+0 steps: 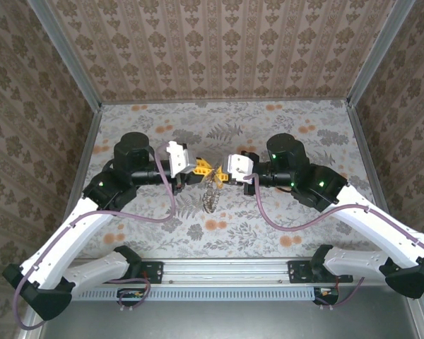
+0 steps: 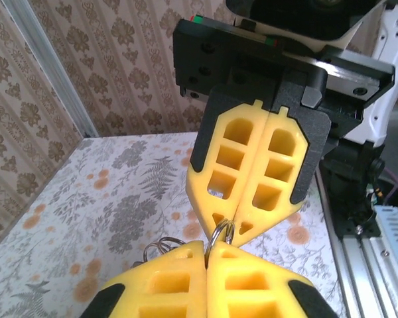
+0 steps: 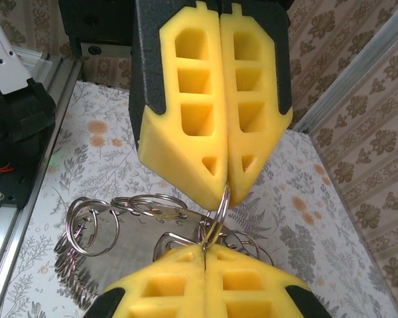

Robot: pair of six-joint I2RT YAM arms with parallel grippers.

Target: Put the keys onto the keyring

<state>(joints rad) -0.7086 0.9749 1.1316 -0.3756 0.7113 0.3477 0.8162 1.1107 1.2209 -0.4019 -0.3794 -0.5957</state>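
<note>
From above, the left gripper [image 1: 208,170] and the right gripper [image 1: 221,174] meet tip to tip over the middle of the table [image 1: 290,226], with the keyring [image 1: 210,194] hanging between them. The left wrist view shows both closed on one thin wire loop [image 2: 215,232] of it, so I judge it is held for opening. The right wrist view shows shiny, smooth steel rings [image 3: 79,228]; the next move needs a careful pull apart, without slipping.
</note>
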